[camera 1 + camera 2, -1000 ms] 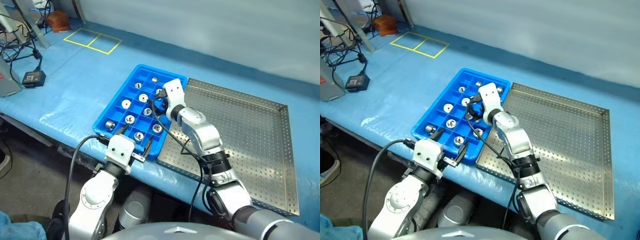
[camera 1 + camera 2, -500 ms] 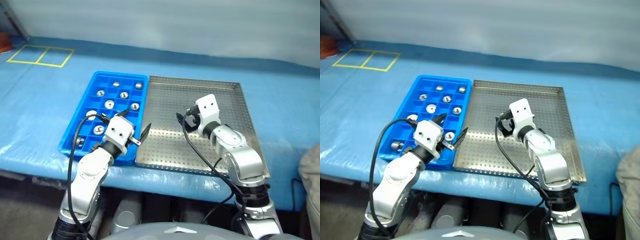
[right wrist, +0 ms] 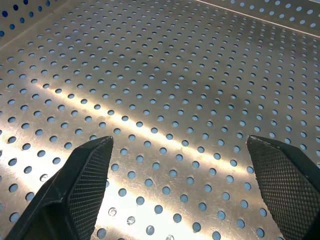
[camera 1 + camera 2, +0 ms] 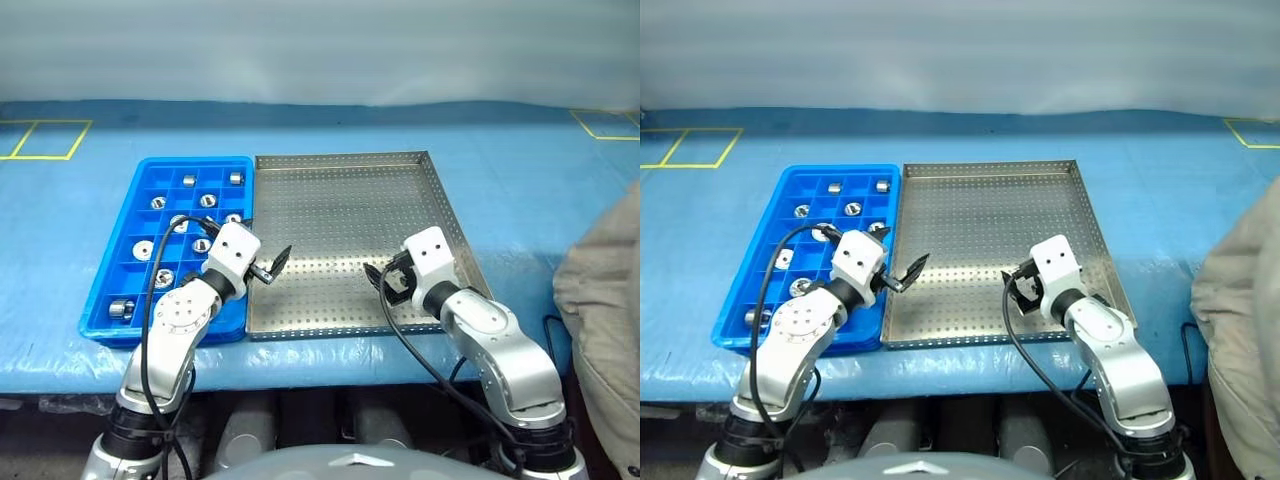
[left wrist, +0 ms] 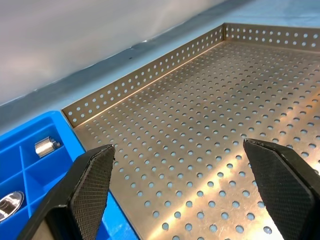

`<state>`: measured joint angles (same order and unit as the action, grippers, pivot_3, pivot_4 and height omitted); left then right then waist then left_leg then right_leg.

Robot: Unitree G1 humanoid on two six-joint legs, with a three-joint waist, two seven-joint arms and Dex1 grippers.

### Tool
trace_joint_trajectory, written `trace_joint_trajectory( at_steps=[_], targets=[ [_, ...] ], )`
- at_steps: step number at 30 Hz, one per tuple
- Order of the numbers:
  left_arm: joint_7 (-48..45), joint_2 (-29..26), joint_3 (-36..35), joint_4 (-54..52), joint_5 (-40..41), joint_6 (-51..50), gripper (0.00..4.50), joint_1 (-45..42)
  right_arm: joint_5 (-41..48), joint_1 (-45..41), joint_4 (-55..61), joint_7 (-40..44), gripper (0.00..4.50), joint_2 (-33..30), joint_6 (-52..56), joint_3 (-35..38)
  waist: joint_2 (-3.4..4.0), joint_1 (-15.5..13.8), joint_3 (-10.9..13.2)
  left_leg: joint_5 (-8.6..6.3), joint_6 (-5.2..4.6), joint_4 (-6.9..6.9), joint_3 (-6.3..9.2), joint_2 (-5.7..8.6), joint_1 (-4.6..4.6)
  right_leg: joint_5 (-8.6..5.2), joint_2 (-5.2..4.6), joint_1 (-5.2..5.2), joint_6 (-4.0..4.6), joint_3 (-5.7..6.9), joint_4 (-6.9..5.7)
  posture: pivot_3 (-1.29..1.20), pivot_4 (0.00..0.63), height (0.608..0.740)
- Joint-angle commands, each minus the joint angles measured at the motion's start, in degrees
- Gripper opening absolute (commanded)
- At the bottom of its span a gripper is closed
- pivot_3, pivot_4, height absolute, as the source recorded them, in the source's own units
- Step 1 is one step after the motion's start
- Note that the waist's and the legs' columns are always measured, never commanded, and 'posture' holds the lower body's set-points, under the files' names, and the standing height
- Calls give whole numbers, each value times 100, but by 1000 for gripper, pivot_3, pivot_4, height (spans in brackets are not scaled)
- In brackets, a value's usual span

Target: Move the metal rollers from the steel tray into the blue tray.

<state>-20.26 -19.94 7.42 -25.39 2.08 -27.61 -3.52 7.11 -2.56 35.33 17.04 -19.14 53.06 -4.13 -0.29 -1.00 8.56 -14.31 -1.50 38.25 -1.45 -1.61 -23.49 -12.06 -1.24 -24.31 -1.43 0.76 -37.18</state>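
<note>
On the blue-covered surface (image 4: 520, 190), metal rollers (image 4: 207, 201) are lying sorted in the blue tray (image 4: 105, 310); the left gripper (image 4: 262, 262) and right gripper (image 4: 385, 282) are hovering, fingers spread and holding nothing, over the bare steel tray (image 4: 345, 158), suggesting transfer is complete.

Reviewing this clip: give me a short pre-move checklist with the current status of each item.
1. Left gripper open and holding nothing: ok.
2. Right gripper open and holding nothing: ok.
3. Metal rollers left on the steel tray to pick up: not ok, its perforated floor shows none.
4. Metal rollers sitting in the blue tray compartments: ok, several lie there.
5. Both trays side by side on the blue table covering, flat: ok.
6. Every roller accounted for: cannot tell, the left arm hides part of the blue tray.
</note>
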Motion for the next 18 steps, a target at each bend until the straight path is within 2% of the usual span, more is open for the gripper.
trace_joint_trajectory(
  at_steps=[1, 18],
  targets=[
    [169, 23, -137, -49, -108, -29, 4500, -56, 17, -31, 250, -33, 4482, -45, -46, 6, -1, -7, 0, 1, -2, 0, -3, 0, 0, 1, -3, -1, -2, -3, 1, 73, 150, 740],
    [298, 68, -243, -177, -116, -28, 4500, 167, 44, -124, 125, -104, 4482, 4, -141, -76, -6, -55, 1, 6, -12, 0, -17, 1, -2, 4, -14, -4, -4, -18, 4, 91, 150, 740]
  ],
)
